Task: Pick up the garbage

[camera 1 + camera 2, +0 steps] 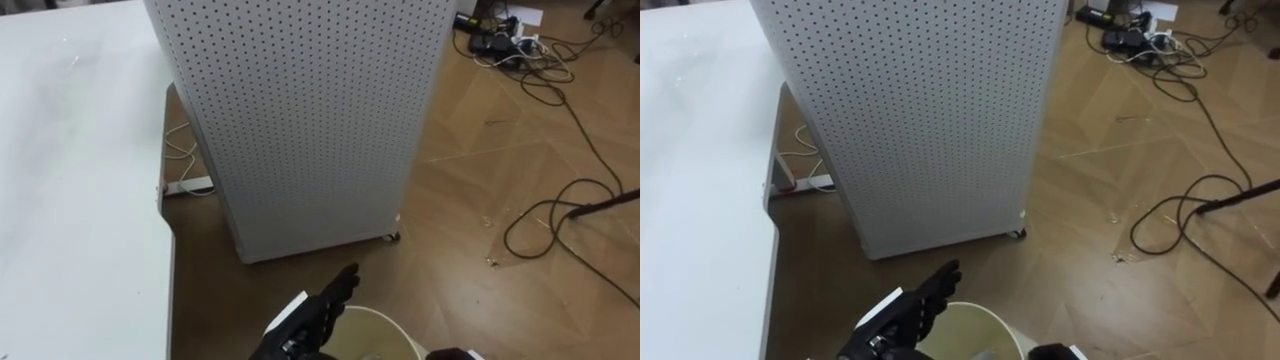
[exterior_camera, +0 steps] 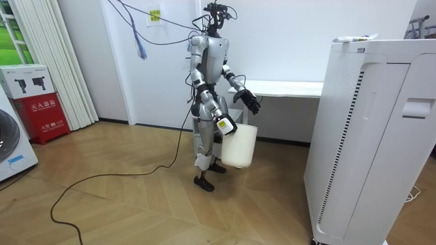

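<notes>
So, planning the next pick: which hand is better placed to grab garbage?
Left. The left hand is open and free above the white bucket; the right hand carries that bucket.

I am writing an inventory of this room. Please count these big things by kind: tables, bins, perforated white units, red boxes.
Table: 1
Bin: 1
Perforated unit: 1
Red box: 1
Total: 4
</notes>
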